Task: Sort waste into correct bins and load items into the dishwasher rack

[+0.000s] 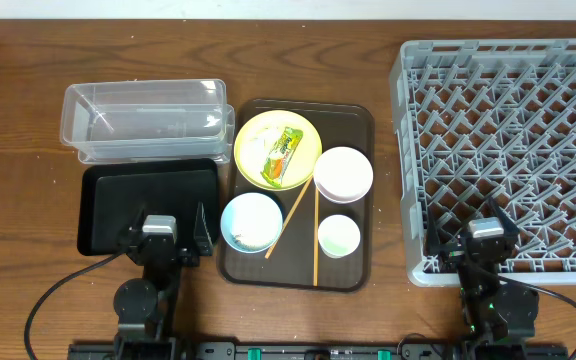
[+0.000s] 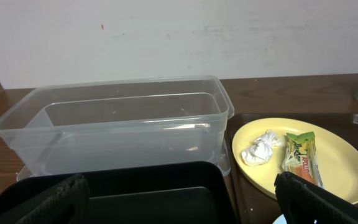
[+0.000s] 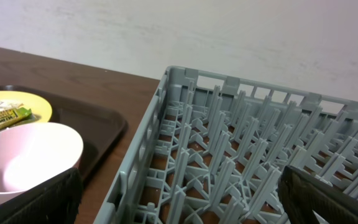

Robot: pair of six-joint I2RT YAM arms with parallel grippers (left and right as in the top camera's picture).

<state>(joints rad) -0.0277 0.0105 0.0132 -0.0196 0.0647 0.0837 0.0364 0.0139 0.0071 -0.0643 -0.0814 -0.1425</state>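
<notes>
The yellow plate [image 1: 306,133] on the brown serving tray holds the snack wrapper [image 1: 284,155] and the white tissue [image 1: 257,148]. The white bowl [image 1: 343,173], light blue bowl [image 1: 251,221], green cup [image 1: 339,236] and two chopsticks [image 1: 315,240] lie beside it. I can make out what look like rice scraps in the light blue bowl. The clear tub [image 1: 146,120] and black tray [image 1: 138,200] sit on the left, the grey rack [image 1: 508,130] on the right. My left gripper [image 1: 160,240] is open over the black tray [image 2: 148,193]. My right gripper [image 1: 488,245] is open over the rack's near edge [image 3: 241,137].
The dark brown serving tray [image 1: 360,120] sits between the bins and the rack. In the left wrist view the tub [image 2: 117,124], tissue [image 2: 260,149] and wrapper [image 2: 301,158] are ahead. In the right wrist view the white bowl [image 3: 23,162] is on the left.
</notes>
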